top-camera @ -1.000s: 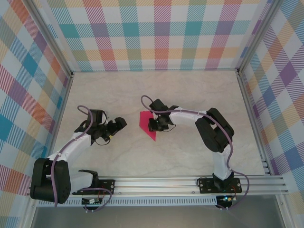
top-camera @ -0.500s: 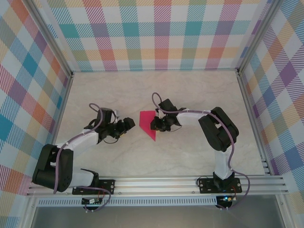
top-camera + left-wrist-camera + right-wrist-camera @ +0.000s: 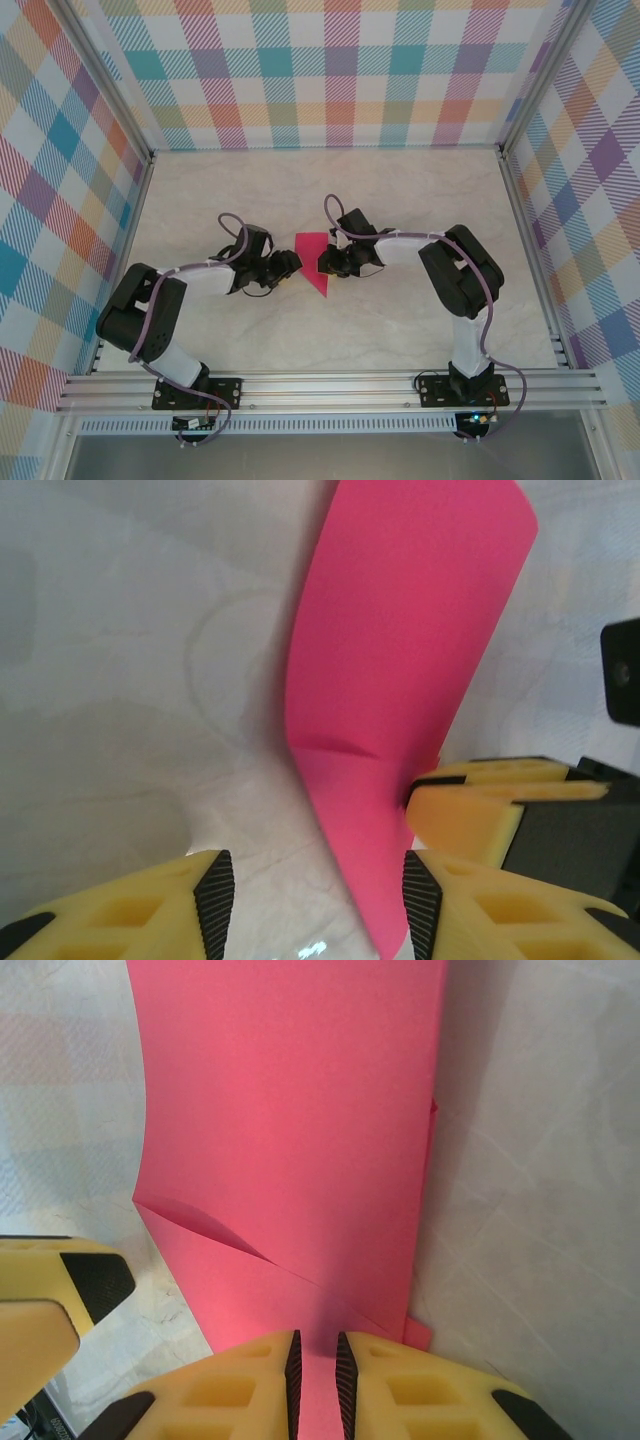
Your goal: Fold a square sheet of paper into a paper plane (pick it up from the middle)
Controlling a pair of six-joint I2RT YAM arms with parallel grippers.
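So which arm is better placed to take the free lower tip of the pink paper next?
Left, probably. The left claw stands open at the lower tip of the paper; the right claw is shut on it, so it is not free.

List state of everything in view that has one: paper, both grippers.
pink paper: folded over, creased, clamped at one edge.
right gripper: shut on the pink paper.
left gripper: open, the paper's corner not yet between its jaws.
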